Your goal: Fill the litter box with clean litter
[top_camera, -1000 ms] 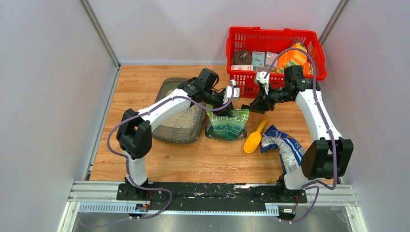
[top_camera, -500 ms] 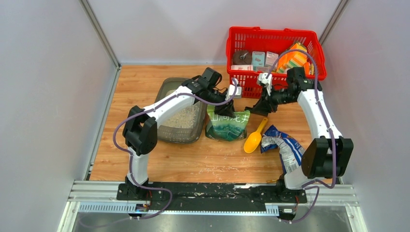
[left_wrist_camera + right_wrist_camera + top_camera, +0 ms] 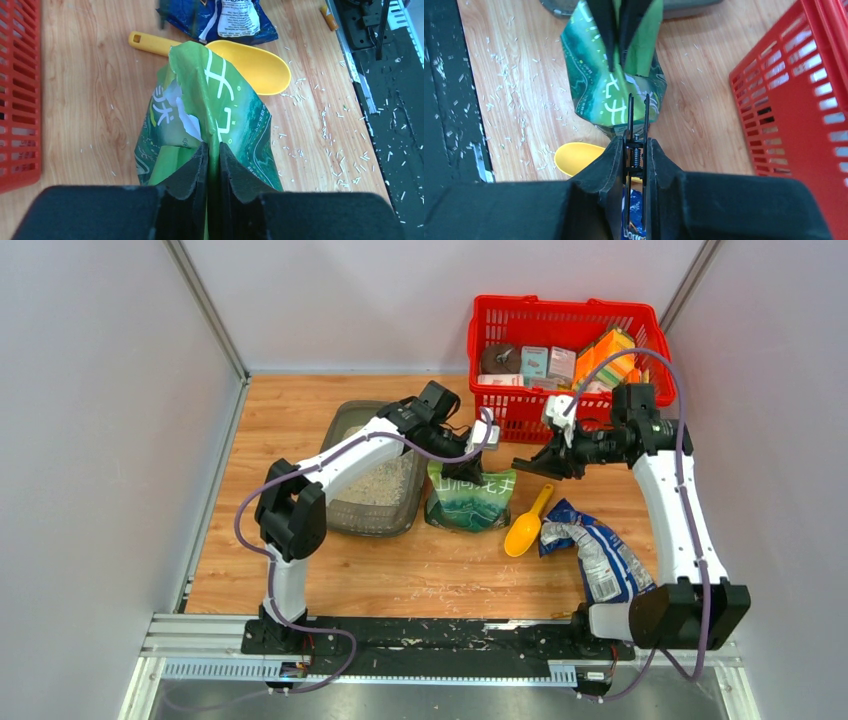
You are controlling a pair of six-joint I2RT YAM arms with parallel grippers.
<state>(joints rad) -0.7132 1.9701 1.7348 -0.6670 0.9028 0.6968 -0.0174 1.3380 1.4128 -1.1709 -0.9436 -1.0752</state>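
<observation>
We reach our left arm [image 3: 350, 455] forward and inward, the left gripper [image 3: 213, 146] pointing more level than down, jaws pinched nearly together on a green bag [image 3: 225, 115]; our right arm [image 3: 672, 502] stretches forward, wrist turned leftward, right gripper [image 3: 636, 142] clamped on a thin black tool [image 3: 629, 120]

The litter box [image 3: 368, 523] is a shallow dark grey tray, a rounded rectangle with a wide rim. It lies flat and upright, its long axis running near to far in the overhead view. It sits just left of the green bag [image 3: 470, 498], with its right rim close beside the bag; whether they touch cannot be told. The clean litter [image 3: 385, 485] is a pale beige granular layer lying loose on the tray's floor. It shows in the near half, while the far part is partly hidden.
</observation>
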